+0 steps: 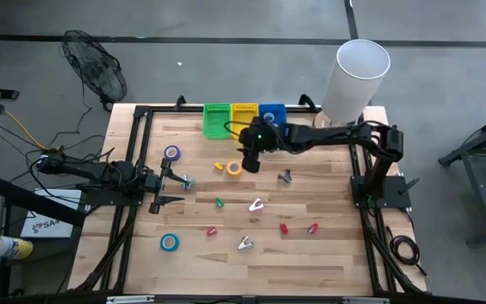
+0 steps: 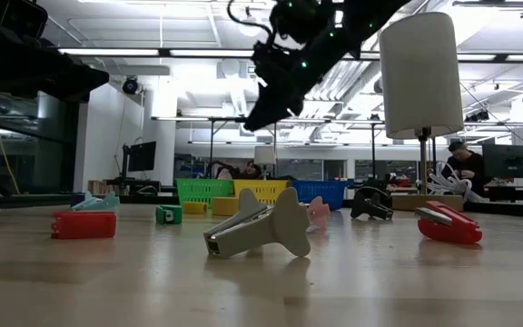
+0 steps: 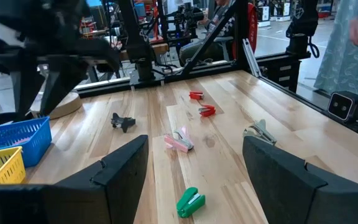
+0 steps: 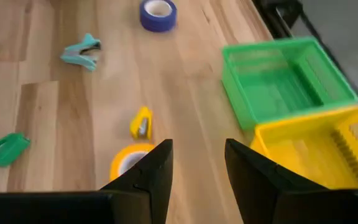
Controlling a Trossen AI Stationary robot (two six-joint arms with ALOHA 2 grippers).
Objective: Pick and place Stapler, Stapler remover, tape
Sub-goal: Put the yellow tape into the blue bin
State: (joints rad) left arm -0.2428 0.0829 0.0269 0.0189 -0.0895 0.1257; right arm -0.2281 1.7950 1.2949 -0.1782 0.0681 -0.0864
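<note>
My right gripper (image 4: 197,165) hangs open and empty above the table's far middle (image 1: 251,160), near the yellow tape roll (image 4: 126,160), which lies flat on the table (image 1: 234,168). A small yellow stapler (image 4: 142,123) lies beside that roll. A purple-blue tape roll (image 1: 171,153) and a blue one (image 1: 169,242) lie flat further left. Green (image 1: 218,203) and red (image 1: 283,227) staplers and teal and silvery staple removers (image 1: 256,204) are scattered about. My left gripper (image 3: 194,168) is open and empty at the table's left side (image 1: 163,187).
Green (image 1: 217,120), yellow (image 1: 244,114) and blue (image 1: 272,112) baskets stand in a row at the far edge. A tall white cylinder (image 1: 363,76) stands at the far right corner. A dark staple remover (image 1: 286,176) lies right of the yellow roll.
</note>
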